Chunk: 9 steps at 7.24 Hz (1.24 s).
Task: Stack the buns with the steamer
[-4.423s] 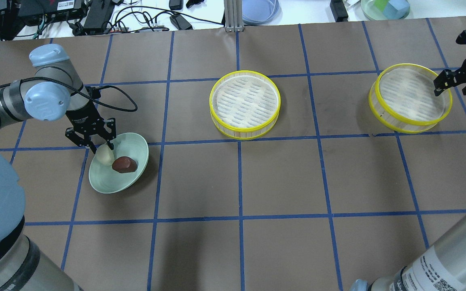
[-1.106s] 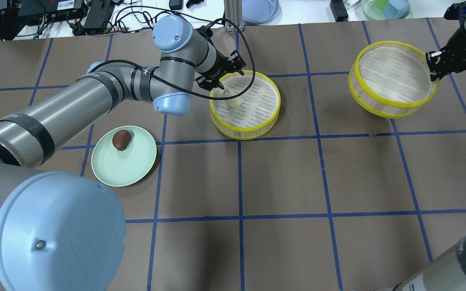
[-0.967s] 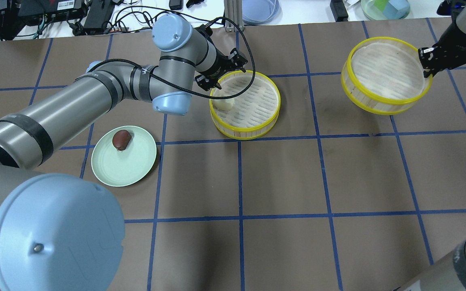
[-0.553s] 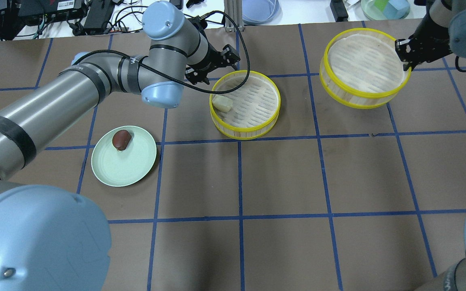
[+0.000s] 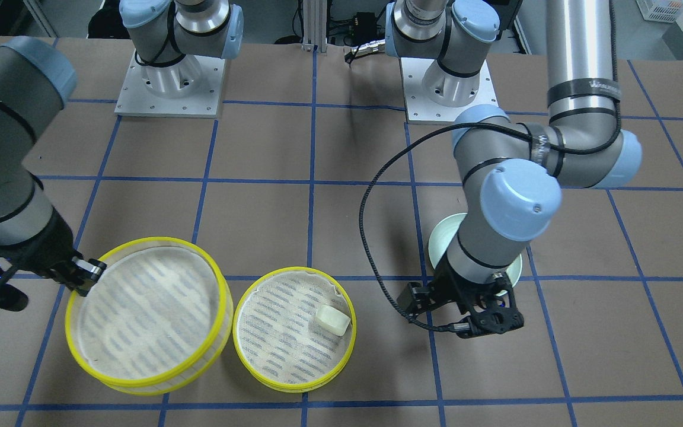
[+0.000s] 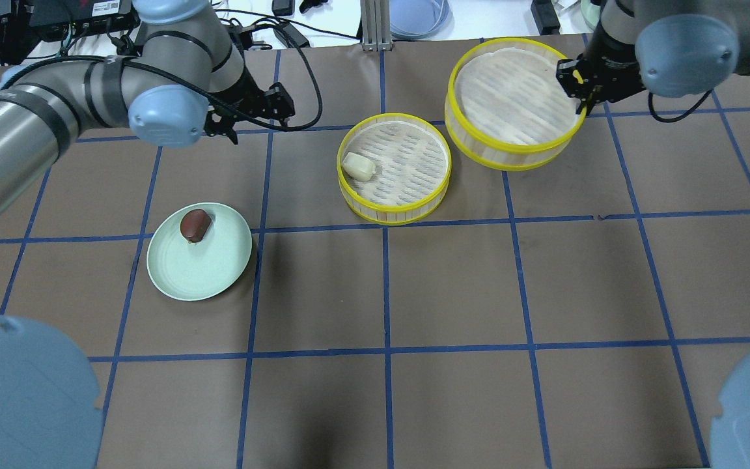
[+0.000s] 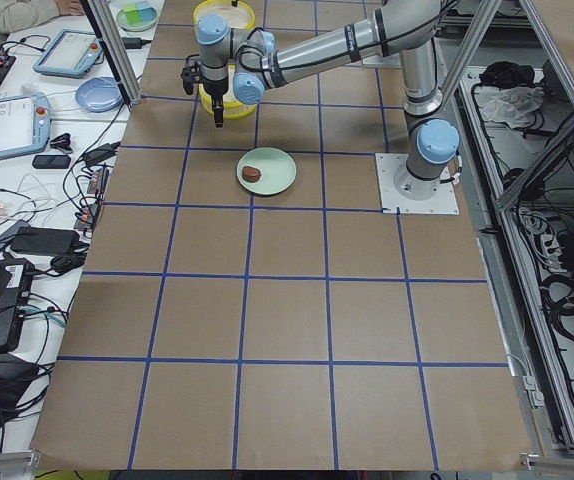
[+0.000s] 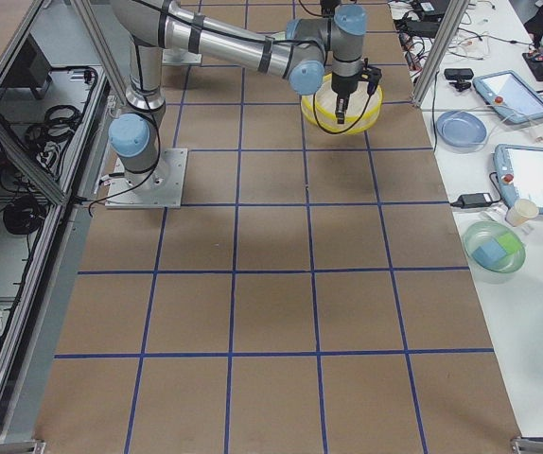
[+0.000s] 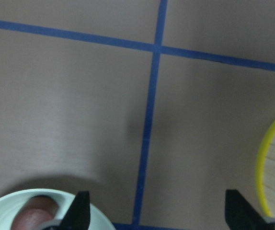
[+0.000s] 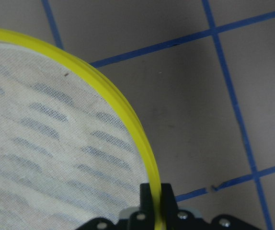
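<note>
One steamer tray (image 6: 394, 170) stands at the table's middle with the cream bun (image 6: 358, 166) lying in it near its left rim; both also show in the front view, tray (image 5: 285, 356) and bun (image 5: 332, 321). My right gripper (image 6: 577, 88) is shut on the rim of the second steamer tray (image 6: 512, 98) and holds it lifted, just right of and behind the first; the wrist view shows the rim (image 10: 128, 120) between the jaws. The brown bun (image 6: 195, 224) lies on the mint-green plate (image 6: 202, 273). My left gripper (image 6: 254, 120) is open and empty, above bare table behind the plate.
Cables, boxes and a blue dish (image 6: 417, 16) lie on the white bench beyond the table's far edge. Blue tape lines divide the brown tabletop. The two arm bases (image 5: 169, 77) stand at the robot's side of the table.
My left gripper carried the cream bun from the plate into the middle tray, let go and drew back left. My right gripper lifted the other tray and carried it left toward the middle one.
</note>
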Each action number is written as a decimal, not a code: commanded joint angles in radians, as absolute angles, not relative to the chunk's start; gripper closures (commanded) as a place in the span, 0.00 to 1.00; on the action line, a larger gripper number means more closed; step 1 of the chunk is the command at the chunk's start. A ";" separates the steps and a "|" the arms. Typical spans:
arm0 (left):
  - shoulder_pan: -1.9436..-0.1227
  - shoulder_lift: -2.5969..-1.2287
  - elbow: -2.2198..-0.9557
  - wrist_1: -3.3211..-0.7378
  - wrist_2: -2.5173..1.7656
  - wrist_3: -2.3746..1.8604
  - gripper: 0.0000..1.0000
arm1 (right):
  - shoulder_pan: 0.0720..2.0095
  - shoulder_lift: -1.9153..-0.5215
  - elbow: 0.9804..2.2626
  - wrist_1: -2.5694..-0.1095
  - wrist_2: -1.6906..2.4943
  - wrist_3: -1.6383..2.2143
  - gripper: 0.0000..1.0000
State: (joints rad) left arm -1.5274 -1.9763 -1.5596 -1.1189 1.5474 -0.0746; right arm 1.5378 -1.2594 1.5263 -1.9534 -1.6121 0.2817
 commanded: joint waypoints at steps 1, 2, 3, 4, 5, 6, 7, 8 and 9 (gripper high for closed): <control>-1.471 -1.959 -1.650 -1.144 1.685 0.259 0.00 | 1.676 -1.249 1.526 -1.963 -1.605 0.473 1.00; -1.454 -1.960 -1.698 -1.129 1.709 0.434 0.01 | 1.709 -1.232 1.529 -1.962 -1.598 0.518 1.00; -1.421 -1.971 -1.727 -1.129 1.721 0.524 0.01 | 1.733 -1.214 1.529 -1.970 -1.598 0.523 1.00; -1.407 -1.986 -1.739 -1.121 1.729 0.563 0.01 | 1.744 -1.209 1.529 -1.970 -1.598 0.512 1.00; -1.407 -1.996 -1.740 -1.121 1.724 0.558 0.02 | 1.744 -1.203 1.529 -1.968 -1.598 0.503 1.00; -1.407 -1.993 -1.740 -1.121 1.727 0.567 0.02 | 1.744 -1.180 1.531 -1.970 -1.598 0.500 1.00; -1.407 -2.002 -1.741 -1.126 1.721 0.558 0.04 | 1.744 -1.166 1.531 -1.989 -1.597 0.485 1.00; -1.407 -2.014 -1.740 -1.124 1.714 0.555 0.10 | 1.744 -1.166 1.532 -1.999 -1.597 0.489 1.00; -1.408 -2.022 -1.738 -1.121 1.710 0.525 0.10 | 1.755 -1.164 1.532 -2.006 -1.597 0.497 1.00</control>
